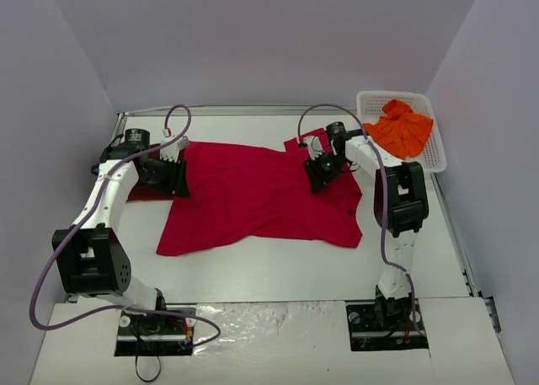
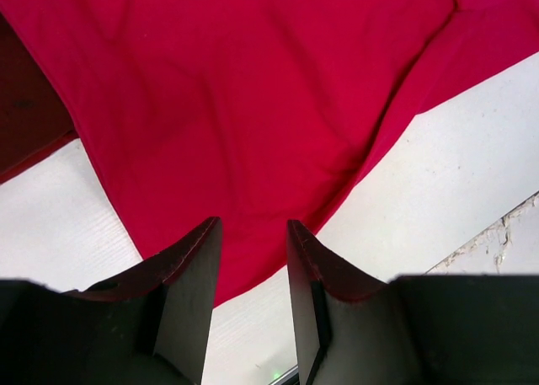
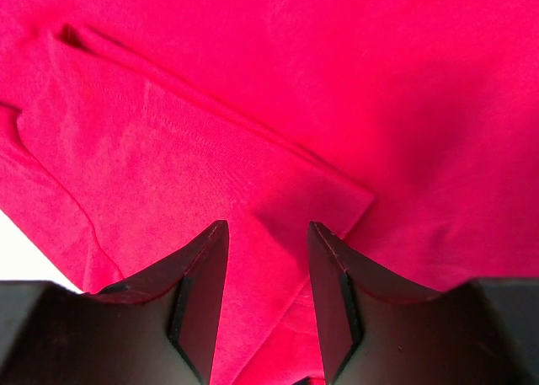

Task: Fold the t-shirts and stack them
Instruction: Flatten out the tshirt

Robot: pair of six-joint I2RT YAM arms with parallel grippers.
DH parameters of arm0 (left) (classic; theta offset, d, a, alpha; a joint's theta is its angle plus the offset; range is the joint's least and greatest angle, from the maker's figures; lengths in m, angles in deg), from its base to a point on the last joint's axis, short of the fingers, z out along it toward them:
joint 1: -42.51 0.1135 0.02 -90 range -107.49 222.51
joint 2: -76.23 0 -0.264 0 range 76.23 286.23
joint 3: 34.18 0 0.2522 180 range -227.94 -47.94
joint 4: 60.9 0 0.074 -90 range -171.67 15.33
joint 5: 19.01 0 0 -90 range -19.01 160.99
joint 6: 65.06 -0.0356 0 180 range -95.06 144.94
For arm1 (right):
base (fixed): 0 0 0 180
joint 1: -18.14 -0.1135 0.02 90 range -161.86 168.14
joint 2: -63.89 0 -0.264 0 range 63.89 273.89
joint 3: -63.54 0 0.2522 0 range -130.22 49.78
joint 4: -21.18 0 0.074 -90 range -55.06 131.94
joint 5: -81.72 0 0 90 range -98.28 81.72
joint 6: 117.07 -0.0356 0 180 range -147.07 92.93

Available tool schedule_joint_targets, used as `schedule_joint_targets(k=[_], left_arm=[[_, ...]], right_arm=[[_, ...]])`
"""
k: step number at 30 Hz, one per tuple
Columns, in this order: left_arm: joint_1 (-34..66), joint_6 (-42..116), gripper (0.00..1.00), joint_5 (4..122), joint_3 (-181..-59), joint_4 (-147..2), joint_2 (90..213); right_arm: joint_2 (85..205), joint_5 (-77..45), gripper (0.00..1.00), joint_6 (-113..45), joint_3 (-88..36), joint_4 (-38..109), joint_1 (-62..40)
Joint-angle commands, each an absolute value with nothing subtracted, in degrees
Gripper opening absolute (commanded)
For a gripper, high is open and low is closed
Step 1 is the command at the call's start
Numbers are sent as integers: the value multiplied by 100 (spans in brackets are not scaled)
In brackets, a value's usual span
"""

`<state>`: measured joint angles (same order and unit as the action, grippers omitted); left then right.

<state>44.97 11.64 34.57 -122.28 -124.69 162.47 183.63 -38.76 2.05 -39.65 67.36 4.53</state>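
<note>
At far right, seen only from overhead, the orange t-shirt [image 1: 402, 129] fills the basket [image 1: 370, 98]. Wrist views show the left gripper [image 2: 253, 225] and right gripper [image 3: 268, 225] narrowly parted over the red t-shirt [image 3: 337, 82].

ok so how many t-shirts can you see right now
3: the red t-shirt spread mid-table, the orange t-shirt bunched in the white basket at far right, and the maroon t-shirt at left, only partly showing.

A robotics lab cell: blank grey walls [image 1: 253, 40] box in a white table [image 1: 253, 271].
</note>
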Motion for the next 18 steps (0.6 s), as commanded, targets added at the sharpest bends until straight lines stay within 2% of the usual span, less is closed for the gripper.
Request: schedule_joint_targets(k=[1, 18], left_arm=[[4550, 1079, 35, 3426, -12291, -12406, 16034], [4559, 1079, 35, 3373, -12080, -12248, 16034]], right_arm=[[18369, -3834, 39, 263, -4242, 6939, 496], [18667, -3465, 36, 228, -4268, 6755, 610]])
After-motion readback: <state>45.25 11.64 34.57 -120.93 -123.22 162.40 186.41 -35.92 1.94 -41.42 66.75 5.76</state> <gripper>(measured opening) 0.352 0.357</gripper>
